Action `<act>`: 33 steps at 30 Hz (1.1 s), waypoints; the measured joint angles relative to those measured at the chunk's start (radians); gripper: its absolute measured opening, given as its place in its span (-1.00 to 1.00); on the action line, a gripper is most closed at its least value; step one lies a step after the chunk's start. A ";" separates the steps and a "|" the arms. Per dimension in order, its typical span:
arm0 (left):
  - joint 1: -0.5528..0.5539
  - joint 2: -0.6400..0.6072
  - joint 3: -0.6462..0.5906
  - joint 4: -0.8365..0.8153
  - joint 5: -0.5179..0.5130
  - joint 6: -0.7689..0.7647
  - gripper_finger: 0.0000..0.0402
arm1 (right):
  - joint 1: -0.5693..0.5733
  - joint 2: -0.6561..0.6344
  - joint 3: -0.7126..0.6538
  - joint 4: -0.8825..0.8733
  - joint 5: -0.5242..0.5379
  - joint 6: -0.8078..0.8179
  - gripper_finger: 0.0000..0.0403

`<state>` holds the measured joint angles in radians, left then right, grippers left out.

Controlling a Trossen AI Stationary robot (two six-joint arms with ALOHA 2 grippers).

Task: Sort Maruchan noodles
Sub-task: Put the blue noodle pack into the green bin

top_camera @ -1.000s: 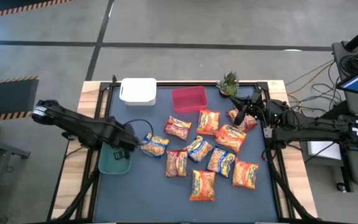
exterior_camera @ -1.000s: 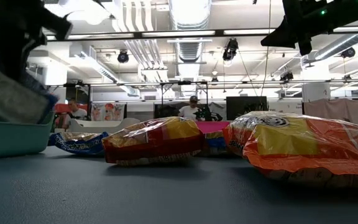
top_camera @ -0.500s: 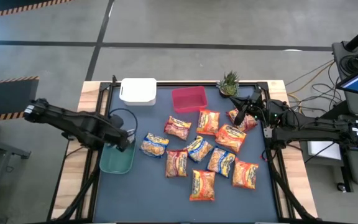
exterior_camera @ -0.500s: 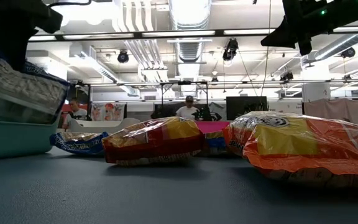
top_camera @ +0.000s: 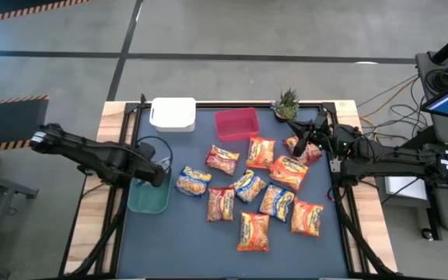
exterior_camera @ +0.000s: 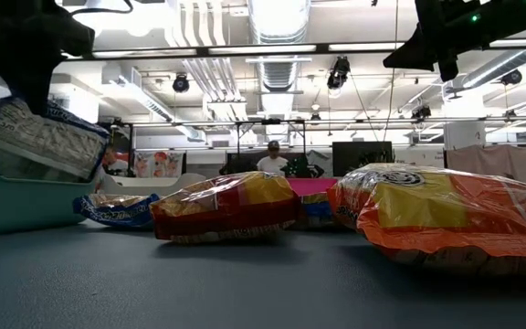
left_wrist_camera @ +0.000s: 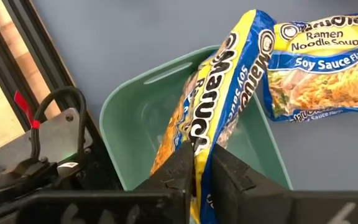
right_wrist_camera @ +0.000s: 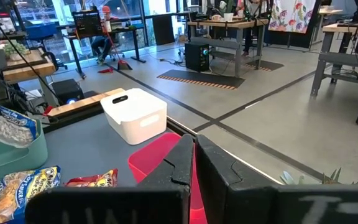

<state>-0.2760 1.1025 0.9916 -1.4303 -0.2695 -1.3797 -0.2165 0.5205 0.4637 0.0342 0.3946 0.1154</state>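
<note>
The left gripper [left_wrist_camera: 196,163] is pinched on the edge of a yellow-blue packet [left_wrist_camera: 219,106] hanging into the green bin [top_camera: 148,198]; the right gripper [top_camera: 308,138] waits closed above the bench's [top_camera: 177,241] far right corner. Nothing else shows in that bin. The red bin [top_camera: 236,124] and white bin [top_camera: 173,113] look empty. The other Maruchan noodles [top_camera: 259,190] lie scattered mid-bench. These packets are probably light, crinkly and slippery, with brittle contents, so a crimped edge seems the safest hold.
</note>
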 joint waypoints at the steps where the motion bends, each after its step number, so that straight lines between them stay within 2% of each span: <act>1: 0.000 0.003 0.000 -0.001 -0.002 0.002 -0.83 | 0.000 0.000 0.000 0.000 0.000 0.000 -0.96; 7: 0.000 0.025 -0.004 -0.032 -0.002 0.009 -0.59 | 0.000 0.000 0.000 0.000 0.000 -0.001 -0.96; 11: 0.000 0.047 -0.005 -0.068 -0.002 0.016 -0.54 | 0.000 0.000 0.000 0.000 0.000 -0.001 -0.96; 18: 0.000 0.076 -0.005 0.025 -0.002 0.125 -0.55 | 0.000 0.000 0.000 0.000 0.000 -0.002 -0.96; 26: -0.003 0.151 -0.005 0.247 0.056 0.371 -0.57 | 0.000 0.000 0.000 0.000 0.000 -0.003 -0.96; 33: -0.004 0.239 -0.027 0.261 0.019 0.373 -0.75 | 0.000 0.000 0.000 0.000 0.000 -0.001 -0.96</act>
<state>-0.2802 1.3418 0.9649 -1.1696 -0.2507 -1.0063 -0.2165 0.5205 0.4637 0.0345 0.3946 0.1143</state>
